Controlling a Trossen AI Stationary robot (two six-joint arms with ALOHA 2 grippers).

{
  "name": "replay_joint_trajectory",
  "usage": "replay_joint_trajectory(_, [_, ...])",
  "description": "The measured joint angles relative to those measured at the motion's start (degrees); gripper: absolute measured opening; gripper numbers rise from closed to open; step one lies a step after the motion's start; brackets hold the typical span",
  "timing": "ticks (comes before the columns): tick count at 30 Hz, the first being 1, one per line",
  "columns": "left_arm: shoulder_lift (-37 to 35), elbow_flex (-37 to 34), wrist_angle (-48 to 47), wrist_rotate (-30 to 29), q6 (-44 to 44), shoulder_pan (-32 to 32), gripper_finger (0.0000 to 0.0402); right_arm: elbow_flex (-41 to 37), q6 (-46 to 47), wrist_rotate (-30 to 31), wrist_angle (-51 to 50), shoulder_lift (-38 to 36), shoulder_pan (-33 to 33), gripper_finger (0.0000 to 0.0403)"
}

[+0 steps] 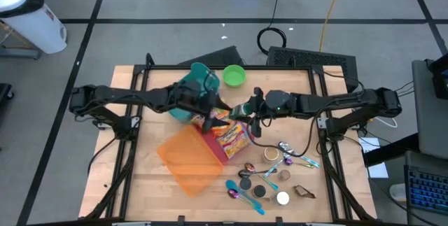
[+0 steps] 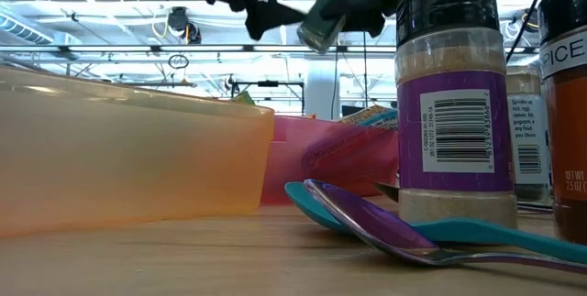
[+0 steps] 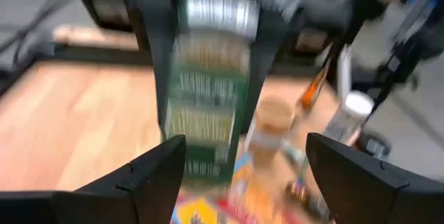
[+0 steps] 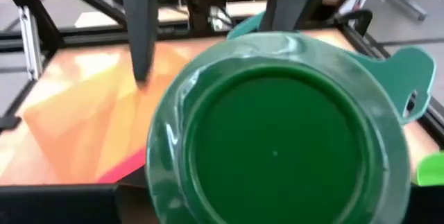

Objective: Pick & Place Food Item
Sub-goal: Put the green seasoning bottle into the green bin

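Observation:
A spice jar with a green label and a green lid hangs in the air above the pink bin, in the middle of the table. My right gripper comes in from the table's right and is shut on it. My left gripper comes from the left and stands open right in front of the jar's free end, one finger on either side. I see no touch there. My right gripper pinches the jar's labelled sides between its two fingers. The fingers come from the table's right, slanting a little downward, and lie along the jar. The green lid faces back toward the wrist. The jar is lifted clear of everything.
An orange bin lies beside the pink bin, which holds snack packets. A teal pitcher and a green bowl stand at the far side. Spoons and small jars are scattered at the near right.

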Motion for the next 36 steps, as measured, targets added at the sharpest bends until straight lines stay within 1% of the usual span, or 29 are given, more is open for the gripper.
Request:
replay_joint_trajectory(4, [2.1, 2.0, -3.2, -6.0, 1.3, -1.9, 0.0309, 0.0, 0.0, 0.1, -0.3, 0.1, 0.3, 0.0189])
replay_joint_trajectory(7, [3.9, 2.3, -2.9, -8.6, 1.2, -2.4, 0.0317, -0.2, 0.0, 0.9, -1.1, 0.1, 0.8, 0.0189])
replay_joint_trajectory(12, [5.3, 2.3, -1.4, -8.5, 1.8, -2.4, 0.0325, -0.2, 0.3, 1.4, -2.1, 0.1, 1.7, 0.0189])
replay_joint_trajectory(16, [5.2, 2.2, -1.5, -8.4, 4.0, -2.4, 0.0318, -0.2, 1.3, 1.3, -2.5, 0.1, 2.6, 0.0189])
replay_joint_trajectory(18, [4.9, 2.2, -1.3, -9.2, 4.2, -2.3, 0.0314, -0.2, 1.1, -0.1, -0.8, 0.2, 3.2, 0.0189])
replay_joint_trajectory(20, [4.9, 2.3, -0.5, -8.8, 4.6, -2.2, 0.0311, 0.2, 0.9, 0.4, 0.1, 0.1, 3.9, 0.0189])
replay_joint_trajectory(22, [4.9, 2.3, -0.8, -9.8, 5.0, -2.2, 0.0311, 0.2, 1.0, 0.2, 0.3, 0.1, 4.5, 0.0189])
replay_joint_trajectory(25, [4.9, 2.2, -1.0, -8.9, 4.7, -2.2, 0.0311, 0.1, 0.6, 0.5, 0.7, 0.2, 4.8, 0.0189])
replay_joint_trajectory(27, [5.0, 2.2, -0.1, -6.7, 4.9, -2.2, 0.0310, 0.1, 0.5, 0.1, 2.0, 0.2, 4.7, 0.0189])
replay_joint_trajectory(31, [6.0, 2.2, 1.9, -3.2, 5.2, -2.9, 0.0310, 0.2, -0.9, -1.3, 8.9, 1.6, 4.7, 0.0189])
replay_joint_trajectory(34, [6.5, 2.1, 2.1, -3.0, 6.4, -3.6, 0.0310, 0.1, -1.8, -4.6, 11.1, 2.9, 4.7, 0.0189])
replay_joint_trajectory(36, [6.4, 2.1, 2.0, -3.3, 6.4, -3.8, 0.0310, 0.1, -1.8, -4.4, 12.3, 4.0, 4.7, 0.0189])
